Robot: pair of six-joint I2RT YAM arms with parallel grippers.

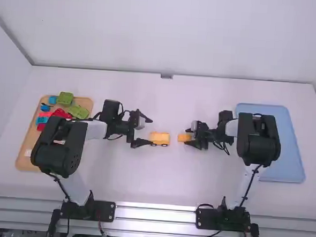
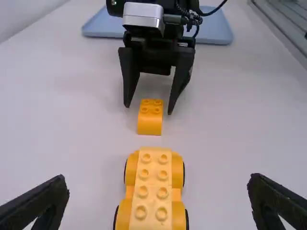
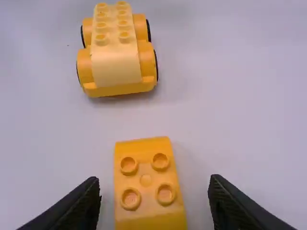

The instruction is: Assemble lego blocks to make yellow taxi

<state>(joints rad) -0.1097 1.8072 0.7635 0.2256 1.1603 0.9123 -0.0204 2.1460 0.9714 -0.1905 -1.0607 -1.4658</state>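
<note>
1. Near the middle of the high view, a wheeled yellow car body (image 1: 159, 139) sits upright on the tabletop (image 1: 160, 177), its studded upper section mounted on the base.

2. Just to its right in that frame, a small yellow block (image 3: 146, 179) stands apart, studs up, between the parted fingers of my right hand (image 3: 154, 184), which grasps nothing.

3. My left hand (image 2: 158, 191) is likewise released, its fingers spread wide at the opposite end of the car body.

4. Work on the taxi appears well along: wheels and body are together. Left to do, I judge, is lifting the small yellow block and pressing it on top, likely as the roof.

5. Far left of the high view, green blocks (image 1: 65, 98) and others in red and blue lie in a wooden tray (image 1: 26, 161).
</note>
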